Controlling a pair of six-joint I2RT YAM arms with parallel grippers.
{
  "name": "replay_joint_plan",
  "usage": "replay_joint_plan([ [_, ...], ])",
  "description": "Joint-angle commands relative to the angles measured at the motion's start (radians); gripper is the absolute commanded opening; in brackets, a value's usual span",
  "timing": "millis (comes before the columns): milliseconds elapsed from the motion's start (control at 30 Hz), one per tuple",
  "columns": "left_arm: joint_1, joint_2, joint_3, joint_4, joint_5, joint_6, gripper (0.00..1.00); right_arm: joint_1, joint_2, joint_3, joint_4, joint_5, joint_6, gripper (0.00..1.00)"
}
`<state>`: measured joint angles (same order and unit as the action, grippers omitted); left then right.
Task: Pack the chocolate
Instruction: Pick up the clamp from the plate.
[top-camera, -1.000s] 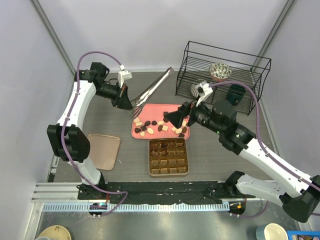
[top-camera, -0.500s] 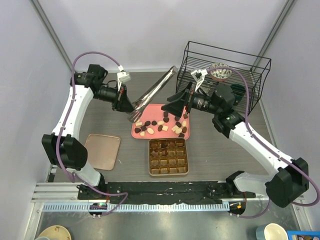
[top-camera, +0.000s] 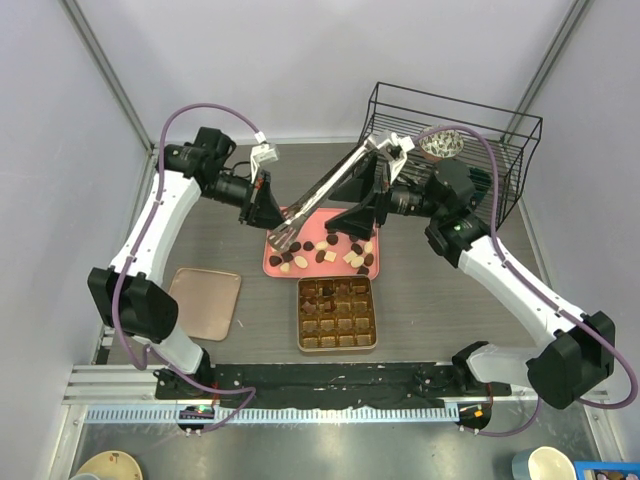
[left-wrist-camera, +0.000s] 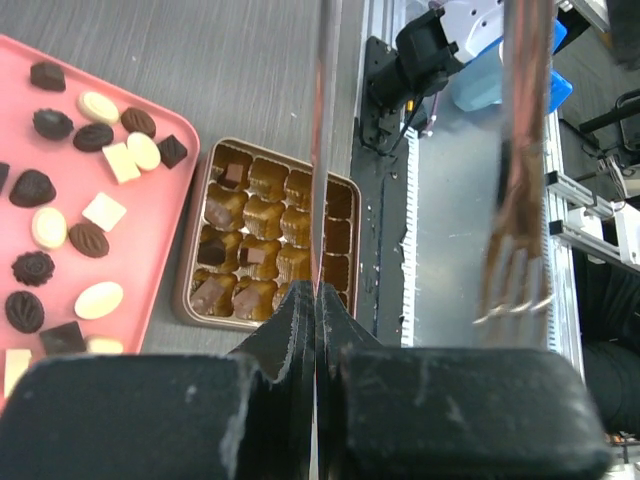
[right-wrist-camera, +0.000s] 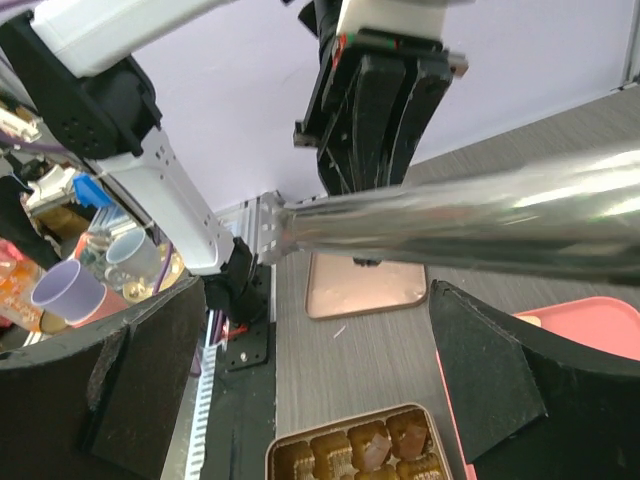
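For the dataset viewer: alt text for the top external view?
Above the pink tray of chocolate, the left gripper is shut on metal tongs; the right gripper is open beside them. A gold gridded box sits in front.

Tongs (top-camera: 330, 190) mirror-polished metal; tray (top-camera: 318, 226) matt pink plastic; chocolate (left-wrist-camera: 97, 300) smooth; table (top-camera: 430, 300) woodgrain.

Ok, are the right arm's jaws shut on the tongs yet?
Open. On the right gripper the fingers stand wide beside the tongs, gaps showing; only the left gripper is clamped on them.
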<state>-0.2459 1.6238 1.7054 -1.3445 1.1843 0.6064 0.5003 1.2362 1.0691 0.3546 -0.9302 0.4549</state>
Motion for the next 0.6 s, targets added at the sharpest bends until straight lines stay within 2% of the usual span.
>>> replay_joint_plan([
  [0,-0.003,-0.039,0.072,-0.317,0.089,-0.031,0.0,-0.006,-0.006,0.06,-0.126,-0.085,-0.119,1.0],
  [133,-0.003,-0.03,0.086,-0.315,0.09,-0.043,0.0,-0.011,-0.011,0.063,-0.201,-0.093,-0.153,1.0],
  [267,-0.016,-0.038,0.079,-0.315,0.095,-0.051,0.0,-0.034,-0.03,0.048,-0.155,-0.026,-0.148,1.0],
  [433,-0.036,-0.071,0.065,-0.315,0.092,-0.06,0.0,-0.083,-0.034,0.006,0.143,-0.007,0.035,1.0],
  [567,-0.05,-0.081,0.069,-0.317,0.086,-0.073,0.0,-0.094,0.008,0.025,0.263,-0.03,0.129,1.0],
])
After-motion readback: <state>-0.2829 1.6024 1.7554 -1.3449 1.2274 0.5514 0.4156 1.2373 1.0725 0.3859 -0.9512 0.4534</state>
